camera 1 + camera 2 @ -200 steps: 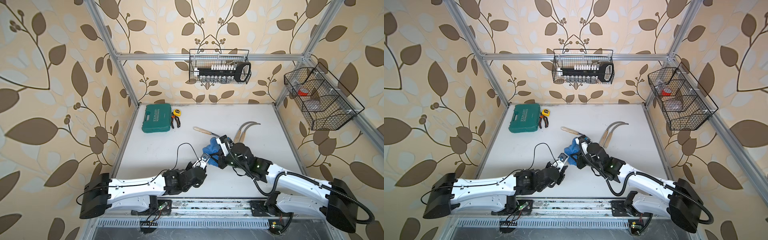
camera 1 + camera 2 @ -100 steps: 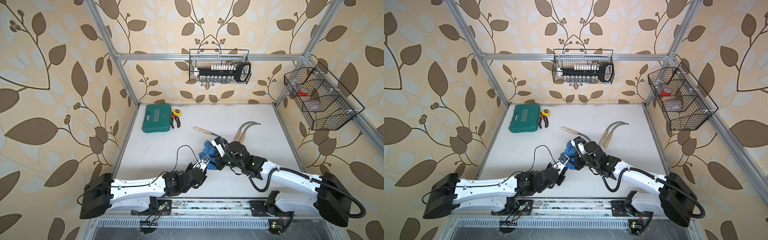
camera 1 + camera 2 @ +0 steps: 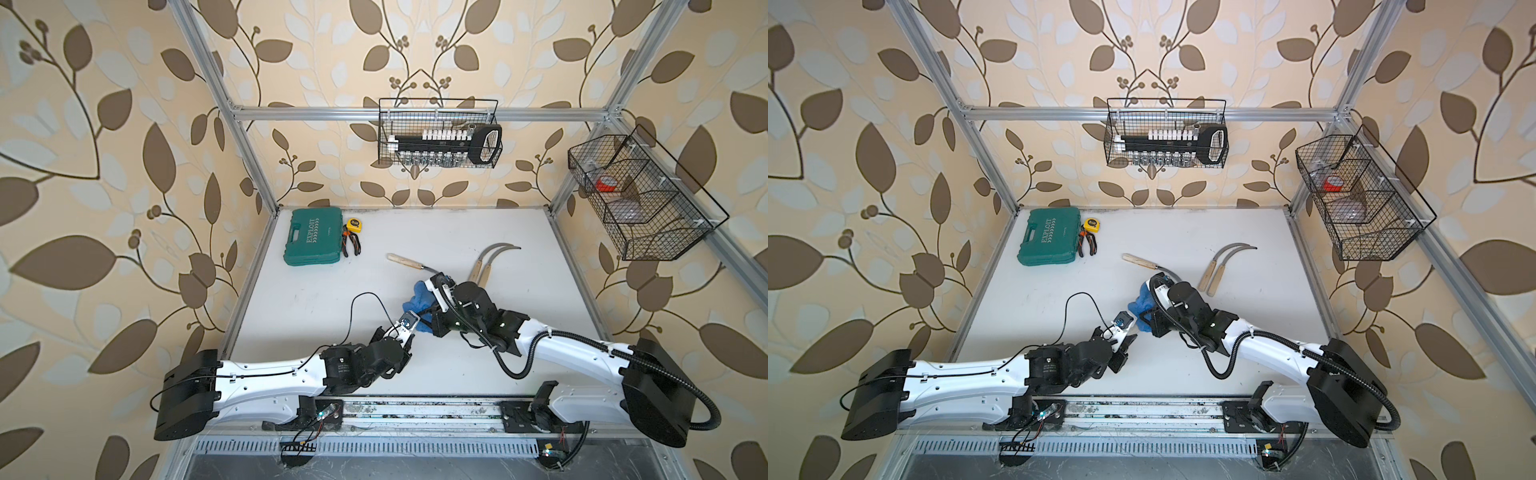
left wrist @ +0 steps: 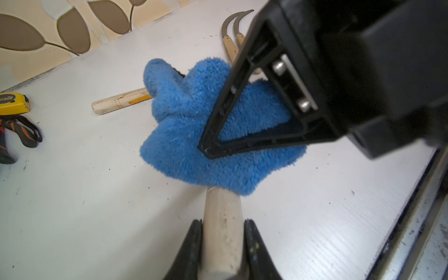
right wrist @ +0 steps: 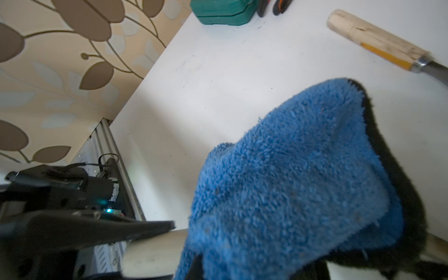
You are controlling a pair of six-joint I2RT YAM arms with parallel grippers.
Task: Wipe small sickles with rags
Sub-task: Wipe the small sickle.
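Observation:
My left gripper [image 4: 223, 221] is shut on the pale wooden handle of a small sickle [image 4: 221, 208] held well above the table. The blue rag [image 4: 194, 126] drapes over that sickle's blade and hides it. My right gripper [image 3: 430, 322] is shut on the rag [image 3: 419, 297], its jaws buried in the cloth. In the right wrist view the rag [image 5: 291, 181] fills the foreground beside the held handle [image 5: 155, 252]. Another sickle [image 3: 409, 262] lies just behind the rag. Two more sickles [image 3: 484, 266] lie side by side at the back right.
A green tool case [image 3: 314, 242], a yellow tape measure [image 3: 353, 224] and orange-handled pliers [image 3: 352, 244] sit at the back left. Wire baskets hang on the back wall [image 3: 440, 137] and the right wall [image 3: 636, 199]. A metal rail [image 3: 415, 409] runs along the front edge.
The right gripper has slid the rag a little to the left along the held sickle. The left gripper keeps its hold in nearly the same place.

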